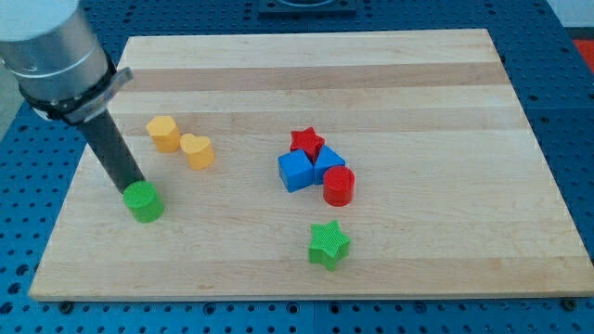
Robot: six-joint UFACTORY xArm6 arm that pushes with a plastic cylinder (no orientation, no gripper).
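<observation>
The dark rod comes down from the view's upper left, and my tip (133,186) rests against the upper left side of a green cylinder (144,202) near the board's left edge. Up and to the right of it stand a yellow hexagon block (164,134) and a yellow heart block (198,150), side by side and almost touching. They are apart from the tip.
Near the middle of the wooden board (418,74) sits a tight cluster: a red star (307,142), two blue blocks (295,172) (329,163) and a red cylinder (339,186). A green star (329,244) lies alone below them.
</observation>
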